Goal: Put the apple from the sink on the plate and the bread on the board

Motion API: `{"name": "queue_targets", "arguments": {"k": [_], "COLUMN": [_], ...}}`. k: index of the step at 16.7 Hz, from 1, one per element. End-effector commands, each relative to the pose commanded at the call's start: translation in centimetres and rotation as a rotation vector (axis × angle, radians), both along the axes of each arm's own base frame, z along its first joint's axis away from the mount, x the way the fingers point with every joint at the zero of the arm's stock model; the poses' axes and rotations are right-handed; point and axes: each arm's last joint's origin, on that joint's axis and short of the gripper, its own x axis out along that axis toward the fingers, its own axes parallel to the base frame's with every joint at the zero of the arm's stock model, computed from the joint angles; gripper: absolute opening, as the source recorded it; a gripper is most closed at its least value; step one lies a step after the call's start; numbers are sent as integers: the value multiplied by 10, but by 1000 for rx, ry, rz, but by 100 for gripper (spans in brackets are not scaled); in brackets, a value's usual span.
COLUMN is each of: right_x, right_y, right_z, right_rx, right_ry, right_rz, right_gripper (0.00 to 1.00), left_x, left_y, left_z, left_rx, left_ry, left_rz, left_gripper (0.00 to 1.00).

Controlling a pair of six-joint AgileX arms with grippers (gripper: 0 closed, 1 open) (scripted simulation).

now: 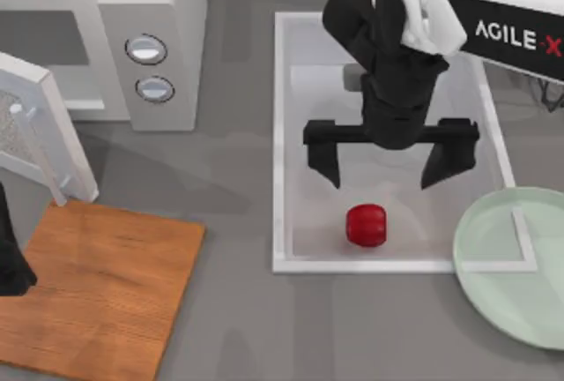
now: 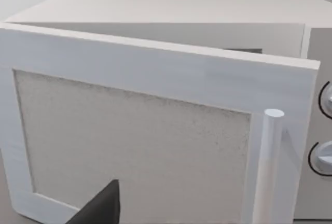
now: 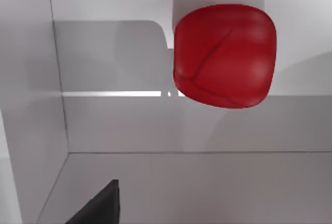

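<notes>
At the far left of the surface the left claw (image 1: 11,262) sits parked at the board's (image 1: 106,297) edge; whether its fingers are apart or together I cannot tell. The board is bare. Behind it stands a microwave (image 1: 132,37) with its door (image 1: 40,130) swung open.

Further right, the right claw (image 1: 390,165) hangs over the sink (image 1: 279,134) with its fingers spread wide and holding nothing. The apple (image 1: 366,225) lies on the sink floor, near the front rim, just short of the fingers. The plate (image 1: 493,284) overlaps the sink's right front corner.

The likely trouble: the apple is round and glossy, so an off-centre closing could squirt it toward the rim. A low carry could also clip that rim.

The right wrist view shows the apple (image 3: 224,55) close up. The left wrist view shows the door's handle (image 2: 267,167).
</notes>
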Motion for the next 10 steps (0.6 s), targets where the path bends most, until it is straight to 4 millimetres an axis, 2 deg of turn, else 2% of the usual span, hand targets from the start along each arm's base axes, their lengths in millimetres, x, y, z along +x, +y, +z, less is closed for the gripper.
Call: {"name": "queue_targets", "arguments": {"k": [2, 4, 6, 10], "right_x": [1, 2, 5, 7], "right_y": [-2, -1, 1, 3], "right_z": [-1, -15, -42, -110], "right_rx": [0, -3, -4, 11], "right_ry": [0, 6, 7, -17], "right_rz": [-4, -4, -3, -1], "right_gripper": [100, 100, 100, 100], "left_x": [0, 0, 0, 0], "left_y": [0, 0, 0, 0], "left_z": [0, 0, 0, 0], "left_rx": [0, 0, 0, 0], "left_ry": [0, 0, 0, 0], "left_rz": [0, 0, 0, 0], "left_gripper": [100, 100, 100, 100]}}
